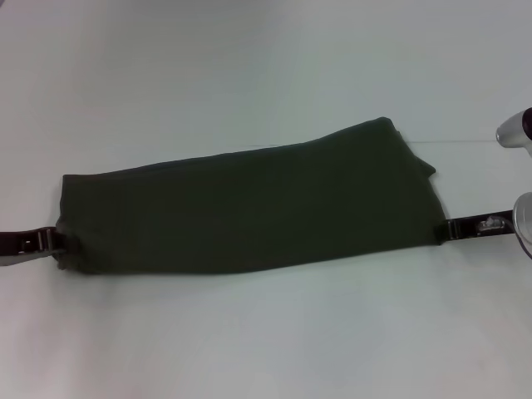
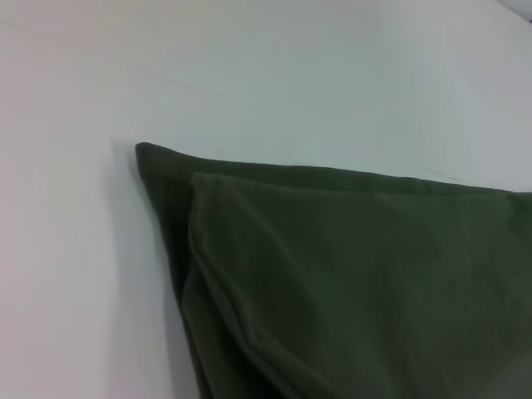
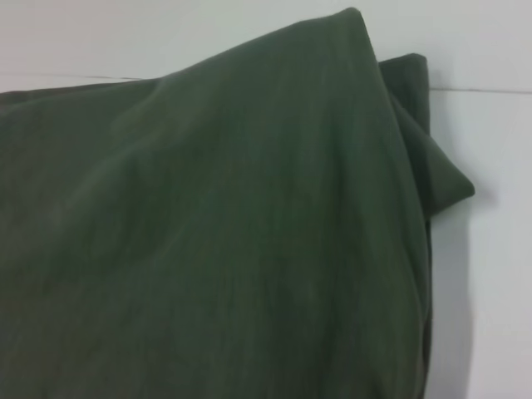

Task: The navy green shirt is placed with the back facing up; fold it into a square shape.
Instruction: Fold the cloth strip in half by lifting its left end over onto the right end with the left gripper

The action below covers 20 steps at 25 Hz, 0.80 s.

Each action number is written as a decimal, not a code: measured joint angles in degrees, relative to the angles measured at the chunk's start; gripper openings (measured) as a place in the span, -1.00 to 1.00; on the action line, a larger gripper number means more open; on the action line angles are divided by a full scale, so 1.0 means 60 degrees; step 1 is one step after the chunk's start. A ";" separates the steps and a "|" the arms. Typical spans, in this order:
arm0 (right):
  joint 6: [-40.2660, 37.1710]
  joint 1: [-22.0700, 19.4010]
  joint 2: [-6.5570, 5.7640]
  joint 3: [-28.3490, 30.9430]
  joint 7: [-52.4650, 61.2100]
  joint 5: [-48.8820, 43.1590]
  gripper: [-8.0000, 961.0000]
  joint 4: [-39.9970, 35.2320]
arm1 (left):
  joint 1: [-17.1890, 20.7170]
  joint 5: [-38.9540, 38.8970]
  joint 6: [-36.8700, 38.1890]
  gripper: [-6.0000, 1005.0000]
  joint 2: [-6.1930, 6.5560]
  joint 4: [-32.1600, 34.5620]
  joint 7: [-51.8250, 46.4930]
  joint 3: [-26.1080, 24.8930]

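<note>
Navy green shirt [image 1: 249, 208] lies folded into a long band on worktop [image 1: 249, 66]. Left tool [image 1: 60, 243] and right tool [image 1: 443, 229] each touch one end; whether either is clamped cannot be told.

The navy green shirt [image 1: 249, 208] lies flat on the desk [image 1: 249, 66], folded into a long band that runs from the robot's left to its right across the middle of the desk. The band sits slightly askew: its right end lies farther from the robot than its left end. The left gripper [image 1: 56, 243] meets the shirt at the near corner of the left end, a little above the desk. The right gripper [image 1: 445, 230] meets the near corner of the right end. At the far right corner a small flap of cloth pokes out beyond the top layer.
</note>
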 joint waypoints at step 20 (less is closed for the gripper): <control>-0.2173 -0.1534 0.0528 0.0075 -0.0805 0.0748 -0.96 -0.2888 | -0.0004 0.0032 0.0439 -0.87 0.0091 0.0047 -0.0096 -0.0064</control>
